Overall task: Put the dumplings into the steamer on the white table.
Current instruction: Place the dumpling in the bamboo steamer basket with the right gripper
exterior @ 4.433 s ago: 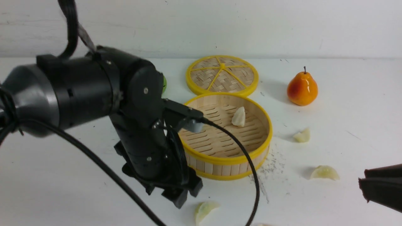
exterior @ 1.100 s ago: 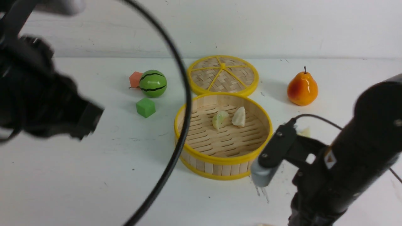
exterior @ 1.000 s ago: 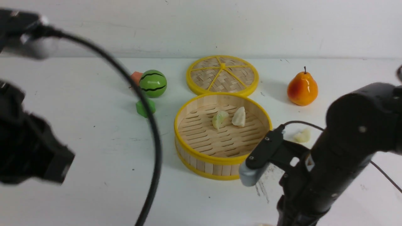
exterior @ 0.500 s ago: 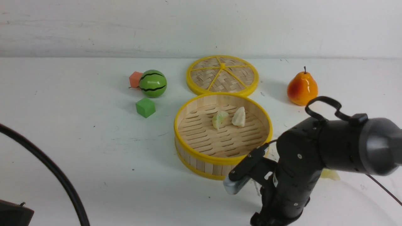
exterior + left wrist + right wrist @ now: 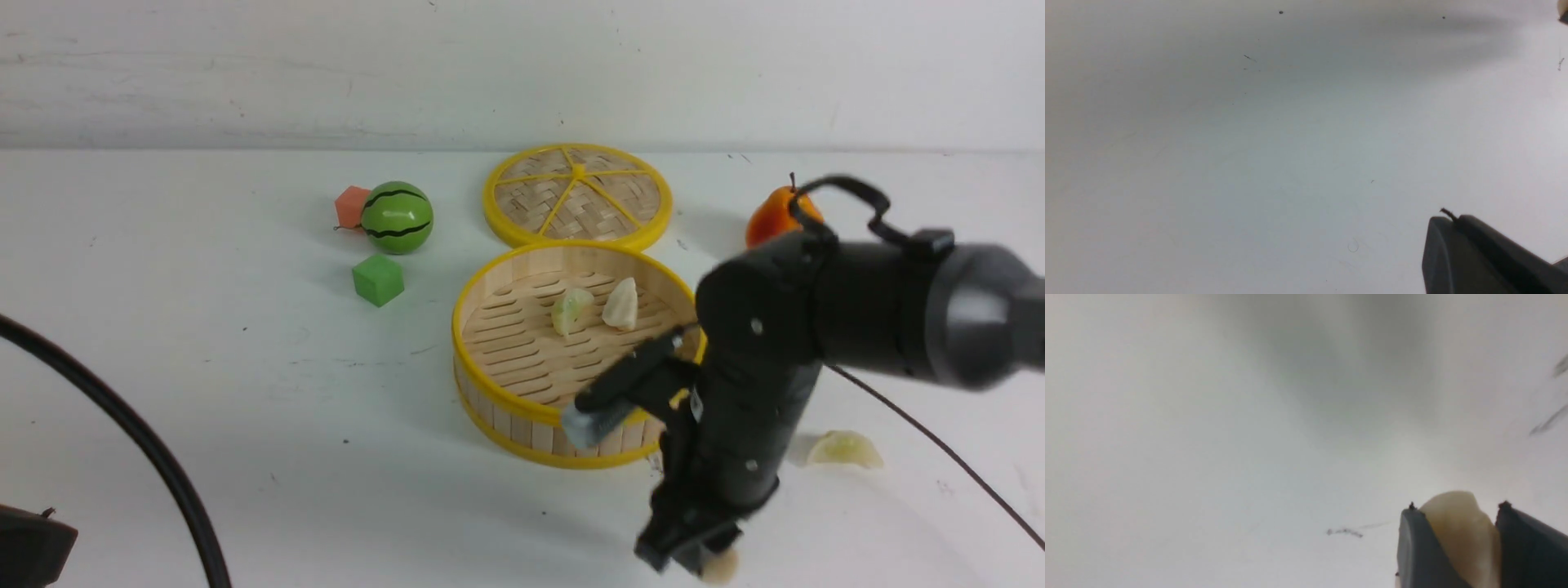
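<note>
**Third dumpling gripped**

The right gripper (image 5: 1457, 508) is clamping a dumpling (image 5: 1461, 543) near the table's (image 5: 245, 408) front edge, before the steamer (image 5: 522, 412), presumably to clear its rim. Two dumplings (image 5: 621, 304) are lying inside; another dumpling (image 5: 845, 449) is waiting toward the right edge. The left gripper (image 5: 1453, 232) is idling closed, empty.

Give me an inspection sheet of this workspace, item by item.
Surface: white table, faint dark scuffs.
Job's things: steamer open, greenish dumpling and cream dumpling inside; loose dumpling on the table to its right; held dumpling in the right tool.
Clutter: lid, watermelon ball, green cube, orange block, pear partly behind the right arm.
Grippers: right tool shut on the held dumpling; left tool shut, empty.
Cables: black cable lower left; thin cable trailing from the right arm.
Surroundings: white wall.
</note>
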Controlling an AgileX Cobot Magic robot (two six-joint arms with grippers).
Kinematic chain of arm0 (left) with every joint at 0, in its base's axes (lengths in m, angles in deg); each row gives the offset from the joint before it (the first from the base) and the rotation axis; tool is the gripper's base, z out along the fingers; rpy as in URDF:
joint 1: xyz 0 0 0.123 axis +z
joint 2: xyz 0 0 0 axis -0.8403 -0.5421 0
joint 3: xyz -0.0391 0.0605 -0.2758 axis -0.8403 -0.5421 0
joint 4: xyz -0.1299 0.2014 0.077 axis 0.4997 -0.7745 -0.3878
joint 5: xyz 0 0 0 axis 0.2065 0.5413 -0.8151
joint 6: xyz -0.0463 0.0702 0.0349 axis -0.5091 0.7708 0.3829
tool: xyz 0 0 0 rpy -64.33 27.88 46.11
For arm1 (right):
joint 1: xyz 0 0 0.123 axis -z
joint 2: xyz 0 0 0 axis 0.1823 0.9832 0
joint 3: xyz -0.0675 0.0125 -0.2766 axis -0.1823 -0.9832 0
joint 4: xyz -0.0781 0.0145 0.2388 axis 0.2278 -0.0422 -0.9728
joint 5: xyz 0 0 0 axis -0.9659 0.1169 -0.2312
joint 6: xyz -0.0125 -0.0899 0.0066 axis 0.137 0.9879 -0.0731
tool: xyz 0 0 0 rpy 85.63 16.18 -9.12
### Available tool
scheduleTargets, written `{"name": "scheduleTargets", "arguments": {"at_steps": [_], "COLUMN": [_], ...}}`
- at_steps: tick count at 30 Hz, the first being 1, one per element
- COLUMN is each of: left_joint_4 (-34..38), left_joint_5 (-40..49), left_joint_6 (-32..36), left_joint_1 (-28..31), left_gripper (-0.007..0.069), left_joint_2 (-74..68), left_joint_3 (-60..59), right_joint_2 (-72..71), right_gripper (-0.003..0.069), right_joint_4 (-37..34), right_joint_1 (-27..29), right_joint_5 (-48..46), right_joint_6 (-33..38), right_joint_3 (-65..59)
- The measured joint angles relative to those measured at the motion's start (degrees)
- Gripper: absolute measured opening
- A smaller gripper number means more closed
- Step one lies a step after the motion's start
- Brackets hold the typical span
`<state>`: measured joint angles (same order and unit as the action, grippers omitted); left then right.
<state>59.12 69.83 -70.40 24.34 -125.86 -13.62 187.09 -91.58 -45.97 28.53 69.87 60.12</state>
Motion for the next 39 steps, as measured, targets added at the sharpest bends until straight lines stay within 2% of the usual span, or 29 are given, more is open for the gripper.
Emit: {"name": "scheduleTargets", "arguments": {"at_steps": [9, 14, 20, 25, 28, 30, 32, 35, 39], "left_joint_4": [0.0, 0.0, 0.0, 0.0, 0.0, 0.0, 0.0, 0.0, 0.5], "left_joint_5": [0.0, 0.0, 0.8, 1.6, 1.6, 1.5, 1.5, 1.7, 2.0], "left_joint_6": [0.0, 0.0, 0.0, 0.0, 0.0, 0.0, 0.0, 0.0, 0.0], "left_joint_1": [0.0, 0.0, 0.0, 0.0, 0.0, 0.0, 0.0, 0.0, 0.0], "left_gripper": [-0.0014, -0.0013, -0.0009, -0.0006, -0.0005, -0.0003, -0.0001, 0.0001, 0.0006], "left_joint_2": [0.0, 0.0, 0.0, 0.0, 0.0, 0.0, 0.0, 0.0, 0.0], "left_joint_3": [0.0, -0.1, -0.1, -0.1, -0.1, -0.1, -0.1, -0.1, -0.1], "right_joint_2": [5.5, 18.6, 30.6, 34.1, 34.9, 34.9, 34.4, 32.2, 25.2], "right_gripper": [0.0232, 0.0232, 0.0232, 0.0239, 0.0298, 0.0385, 0.0429, 0.0464, 0.0471], "right_joint_4": [1.4, 4.4, 8.5, 8.2, 8.1, 7.8, 7.6, 7.2, 7.0], "right_joint_1": [0.0, 0.0, 0.6, 1.4, 1.6, 1.6, 1.6, 1.6, 1.6], "right_joint_5": [1.1, 2.0, 2.0, 2.0, 2.0, 1.3, -0.5, -4.4, -12.3], "right_joint_6": [-8.0, -16.7, -25.0, -25.5, -25.6, -25.6, -25.1, -22.2, -14.2], "right_joint_3": [25.0, 39.9, 51.1, 54.0, 54.3, 54.4, 54.6, 54.9, 55.5]}}
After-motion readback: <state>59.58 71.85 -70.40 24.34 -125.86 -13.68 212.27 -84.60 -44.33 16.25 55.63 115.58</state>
